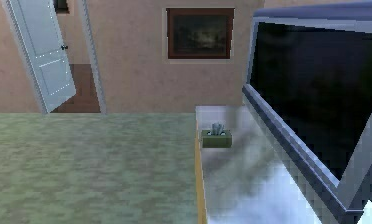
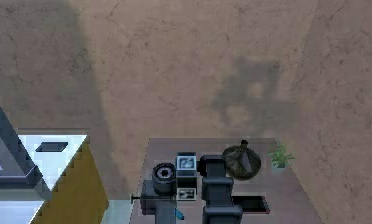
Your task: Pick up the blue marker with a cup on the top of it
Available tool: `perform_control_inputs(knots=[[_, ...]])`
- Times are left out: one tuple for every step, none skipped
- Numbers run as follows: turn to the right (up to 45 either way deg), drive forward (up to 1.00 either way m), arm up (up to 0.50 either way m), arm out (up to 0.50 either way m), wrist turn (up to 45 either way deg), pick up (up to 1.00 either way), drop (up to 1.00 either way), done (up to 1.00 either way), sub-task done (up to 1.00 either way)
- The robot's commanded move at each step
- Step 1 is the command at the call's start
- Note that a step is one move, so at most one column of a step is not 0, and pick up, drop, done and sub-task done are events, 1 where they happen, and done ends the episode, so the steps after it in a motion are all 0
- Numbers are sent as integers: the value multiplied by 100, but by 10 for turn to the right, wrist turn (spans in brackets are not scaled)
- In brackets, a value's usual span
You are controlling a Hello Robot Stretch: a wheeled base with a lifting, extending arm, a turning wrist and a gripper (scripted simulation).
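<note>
Green carpet (image 1: 94, 160) lies bare across the forward view's left and middle, up to an open white door (image 1: 49, 55) at the far left; a framed picture (image 1: 199, 33) hangs on the wall ahead. A glossy tabletop (image 1: 244, 190) runs down the forward view's right, its wooden edge bordering the carpet; a small green box (image 1: 216, 138) sits near its far end, close to that edge; a large dark screen (image 1: 314, 90) stands along its far side.

In the arm side view a dark tabletop (image 2: 279, 185) stands against the brown wall (image 2: 174, 70); a narrow gap parts its left edge from a yellow-sided unit (image 2: 64, 185) with a white top. A dark round bowl (image 2: 239, 160) and a small plant (image 2: 282, 157) stand at the back right.

The arm (image 2: 219, 200) rises from the bottom edge over the dark tabletop; two white squares (image 2: 186, 162) mark its end; the tool (image 2: 152, 192) lies left of them, near the tabletop's left edge. A short blue stick (image 2: 177, 212) shows just beside the tool, low on the tabletop; I cannot tell how the fingers stand, nor whether the tool holds anything.
</note>
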Motion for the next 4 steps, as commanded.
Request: perform_control_inputs(knots=[[0,0,0,0,450,0,0,0,0],[0,0,0,0,450,0,0,0,0],[0,0,0,0,450,0,0,0,0],[0,0,0,0,450,0,0,0,0]])
